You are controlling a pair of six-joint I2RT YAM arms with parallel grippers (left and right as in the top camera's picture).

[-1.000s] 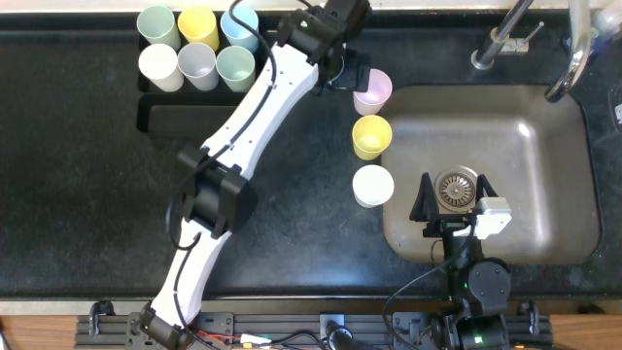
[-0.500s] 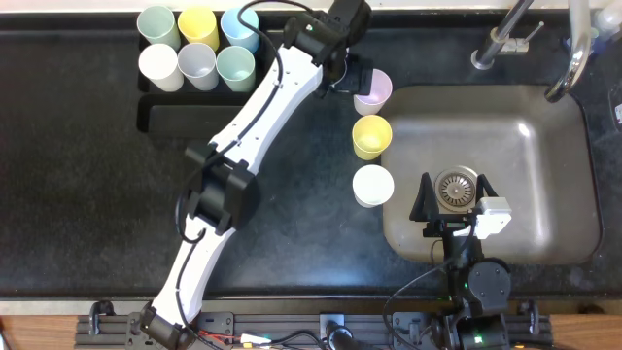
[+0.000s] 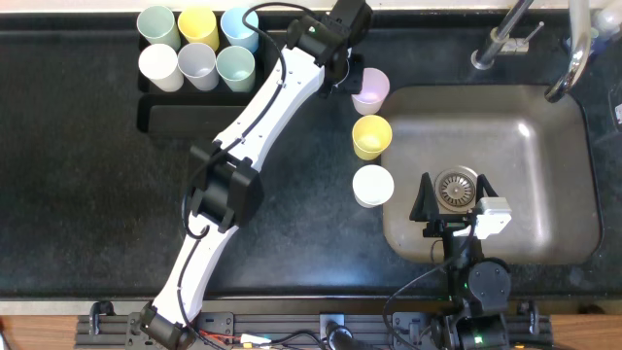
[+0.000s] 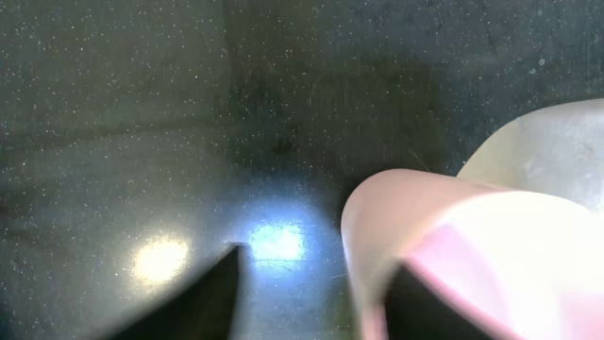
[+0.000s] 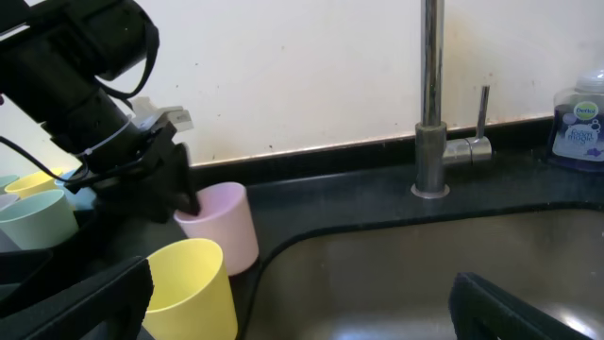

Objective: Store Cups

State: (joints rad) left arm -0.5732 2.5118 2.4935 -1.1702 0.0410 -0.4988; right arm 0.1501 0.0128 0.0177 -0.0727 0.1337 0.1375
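Nearby | yellow cup (image 3: pixel 371 136) just beside pink cup (image 3: pixel 371 89) | faucet (image 5: pixel 432 113) behind sink (image 3: pixel 525 185)

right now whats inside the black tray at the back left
The black tray holds six upright cups in two rows of three, from the green cup to the teal cup. They cover the tray floor beneath them.

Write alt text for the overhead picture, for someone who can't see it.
A white robot arm stretches across a dark counter to a pink cup beside a steel sink. A yellow cup and a white cup stand alongside; six cups stand in a tray top left.
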